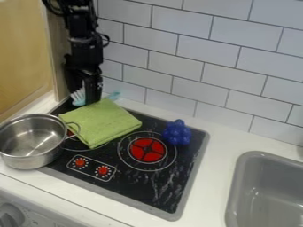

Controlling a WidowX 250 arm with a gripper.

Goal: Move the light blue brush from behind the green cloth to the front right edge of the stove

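Observation:
The black gripper (89,95) hangs down at the upper left, at the back corner of the black stovetop (142,188). Beside it is a light-blue brush (79,96) with white bristles, and a light-blue piece (114,95) shows on its other side, behind the cloth. Whether the gripper touches or holds the brush I cannot tell. A folded green cloth (102,123) lies on the stove just in front of the gripper. A steel pot (29,153) stands at the left edge, its wire handle against the cloth. The dark-blue bumpy object (177,133) sits at the stove's back right.
A grey sink (239,190) is set into the white counter (216,162) at the right. White wall tiles (195,66) rise behind the stove, and a wooden panel (24,53) stands at the left. A grey knob (10,216) shows at the lower left.

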